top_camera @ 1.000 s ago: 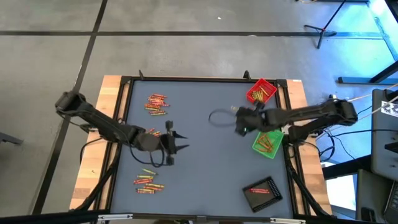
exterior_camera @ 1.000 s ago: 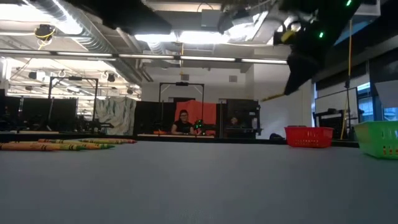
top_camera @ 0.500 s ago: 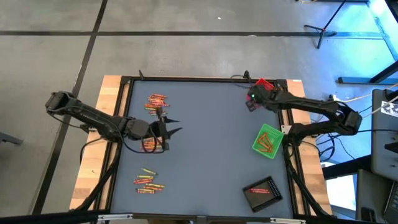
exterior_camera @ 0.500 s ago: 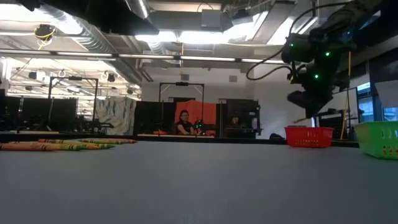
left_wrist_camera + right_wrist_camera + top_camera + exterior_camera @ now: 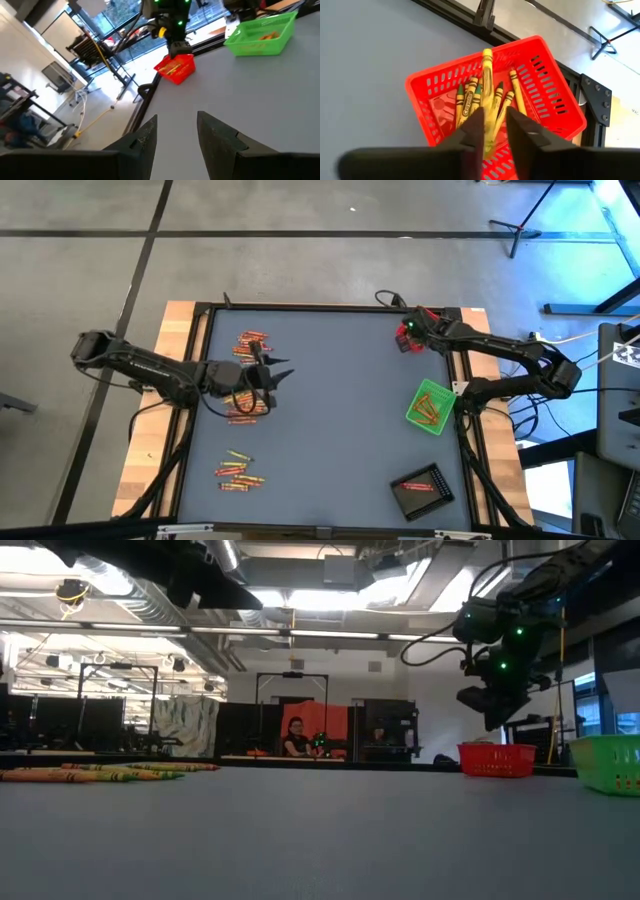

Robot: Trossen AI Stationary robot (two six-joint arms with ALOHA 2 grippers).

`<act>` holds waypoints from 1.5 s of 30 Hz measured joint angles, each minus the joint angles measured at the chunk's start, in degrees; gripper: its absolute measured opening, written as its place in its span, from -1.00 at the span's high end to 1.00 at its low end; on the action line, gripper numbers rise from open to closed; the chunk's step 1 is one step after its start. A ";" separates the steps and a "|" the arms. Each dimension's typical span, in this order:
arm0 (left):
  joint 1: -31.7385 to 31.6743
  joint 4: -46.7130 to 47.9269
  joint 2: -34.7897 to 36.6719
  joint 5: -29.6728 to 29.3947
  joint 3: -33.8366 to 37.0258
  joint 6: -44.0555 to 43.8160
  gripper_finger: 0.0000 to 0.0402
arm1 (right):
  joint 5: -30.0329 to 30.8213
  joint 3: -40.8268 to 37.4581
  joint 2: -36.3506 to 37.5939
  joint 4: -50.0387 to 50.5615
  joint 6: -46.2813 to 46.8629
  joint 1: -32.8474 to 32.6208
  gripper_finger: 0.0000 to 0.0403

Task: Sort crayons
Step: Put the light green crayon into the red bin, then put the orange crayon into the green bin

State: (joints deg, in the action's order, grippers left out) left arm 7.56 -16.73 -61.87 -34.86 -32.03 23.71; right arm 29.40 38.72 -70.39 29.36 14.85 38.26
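Grey tabletop [image 5: 330, 410] w/ crayons [image 5: 250, 343]; left gripper [image 5: 272, 375] jaws apart, right gripper [image 5: 405, 338] jaws parted over red tray [image 5: 555, 95].

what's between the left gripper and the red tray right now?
Only bare grey tabletop. In the left wrist view the open left gripper looks across it to the red tray, with the right gripper hanging just above that tray.
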 joint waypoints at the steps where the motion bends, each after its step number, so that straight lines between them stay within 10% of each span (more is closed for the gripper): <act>1: -0.56 -0.01 0.00 0.05 0.00 0.14 0.38 | 0.11 0.00 0.00 0.09 0.08 -0.01 0.45; 9: -6.34 -1.81 0.00 0.01 0.00 1.80 0.38 | 3.95 0.00 0.67 -8.03 -3.36 -3.42 -0.09; 21: -14.32 5.08 -2.03 5.52 -0.26 -6.55 0.38 | -5.49 0.02 1.36 -39.62 -18.20 -18.46 -0.14; 35: -40.55 50.79 -13.17 18.81 -25.87 -9.00 0.38 | -25.58 0.02 0.35 -48.61 -23.78 -25.94 -0.14; 45: -51.09 60.56 -29.25 28.53 -34.98 5.20 0.38 | -27.46 0.02 0.31 -45.67 -28.87 -31.28 -0.14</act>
State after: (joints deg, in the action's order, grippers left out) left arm -43.53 43.83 -91.11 -6.33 -67.01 28.91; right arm 1.93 38.74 -70.08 -16.31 -14.02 6.98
